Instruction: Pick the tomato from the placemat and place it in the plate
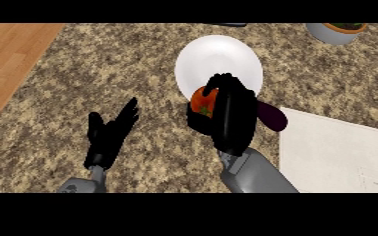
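Observation:
My right hand (233, 115) is curled round the red-orange tomato (203, 101) and holds it over the near edge of the white plate (218, 60). The plate lies on the speckled counter, just beyond the hand. The white placemat (332, 152) lies at the lower right, with the hand to its left. My left hand (109, 135) rests open at the lower left, fingers up, touching nothing.
A dark purple eggplant (272, 115) lies by the placemat's left corner, partly hidden behind my right hand. A grey pot with a plant (338, 31) stands at the top right. A wooden strip (22, 50) borders the counter at the left.

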Motion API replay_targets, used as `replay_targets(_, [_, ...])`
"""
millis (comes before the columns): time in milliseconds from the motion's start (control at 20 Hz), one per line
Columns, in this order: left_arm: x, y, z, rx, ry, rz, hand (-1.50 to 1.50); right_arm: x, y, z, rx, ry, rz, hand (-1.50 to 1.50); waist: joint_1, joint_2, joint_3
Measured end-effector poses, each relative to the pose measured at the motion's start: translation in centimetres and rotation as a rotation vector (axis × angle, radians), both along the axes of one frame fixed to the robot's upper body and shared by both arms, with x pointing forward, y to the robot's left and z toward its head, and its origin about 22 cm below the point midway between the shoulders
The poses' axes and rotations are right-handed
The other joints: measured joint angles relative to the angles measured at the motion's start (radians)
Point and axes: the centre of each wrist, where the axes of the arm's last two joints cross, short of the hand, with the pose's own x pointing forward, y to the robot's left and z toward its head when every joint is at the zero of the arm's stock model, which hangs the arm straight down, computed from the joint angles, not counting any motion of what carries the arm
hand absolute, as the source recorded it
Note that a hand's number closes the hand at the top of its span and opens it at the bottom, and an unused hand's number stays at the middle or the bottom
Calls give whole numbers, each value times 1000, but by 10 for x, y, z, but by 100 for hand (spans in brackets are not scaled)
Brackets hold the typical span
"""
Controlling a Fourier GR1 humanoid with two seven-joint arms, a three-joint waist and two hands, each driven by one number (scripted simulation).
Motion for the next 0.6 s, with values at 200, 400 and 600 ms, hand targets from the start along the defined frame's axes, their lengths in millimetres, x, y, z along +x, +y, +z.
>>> replay_targets(200, [2,-2,0,-4,-2,10,0,6,9,4,33,-84,-26,150,-13,2,1])
replay_targets(400, [2,-2,-1,-7,-4,22,0,17,14,9,39,-164,-49,150,-25,2,2])
replay_targets(600, [2,0,0,-2,-8,38,0,32,14,1,-3,-209,-95,150,-42,3,3])
